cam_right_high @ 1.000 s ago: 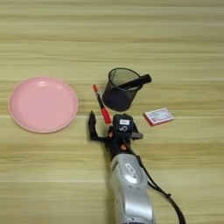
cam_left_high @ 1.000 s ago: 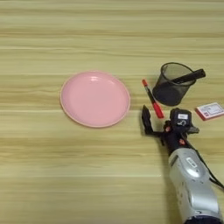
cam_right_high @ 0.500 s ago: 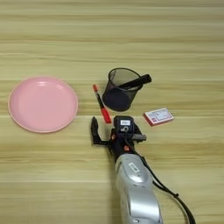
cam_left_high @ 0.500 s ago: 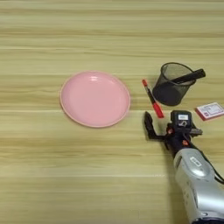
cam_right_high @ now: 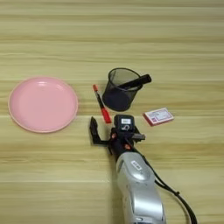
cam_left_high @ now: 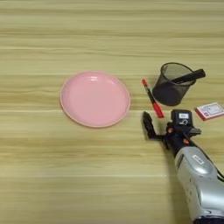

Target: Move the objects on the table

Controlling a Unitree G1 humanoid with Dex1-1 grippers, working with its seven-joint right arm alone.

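Two pens sit on a wide wood-grain table point(cam_left_high: 52, 183) whose planks run straight across the frame. Next in size is the silver forearm point(cam_right_high: 138, 188), entering from the bottom edge and reaching up toward the middle. A round pink plate point(cam_left_high: 95, 99), with nothing on it, lies left of centre. A black mesh cup point(cam_right_high: 118, 89) stands upright right of centre, with the thicker black pen point(cam_right_high: 136, 82) leaning inside it, its top end poking over the right rim. A small flat red-and-white box point(cam_right_high: 158, 116) lies to the cup's right. The thin pen with red cap point(cam_left_high: 152, 98) lies flat just left of the cup, its long axis running from upper left to lower right, red cap lowest.

The gripper point(cam_right_high: 107, 131) rests just below that cap, fingers spread and grasping nothing; the left finger point(cam_left_high: 148, 125) stands apart from the right one. Judging by this, the red-capped pen lies directly above the opening and slightly oblique to it, so a short reach upward in the frame would probably bring the fingers astride its capped end.
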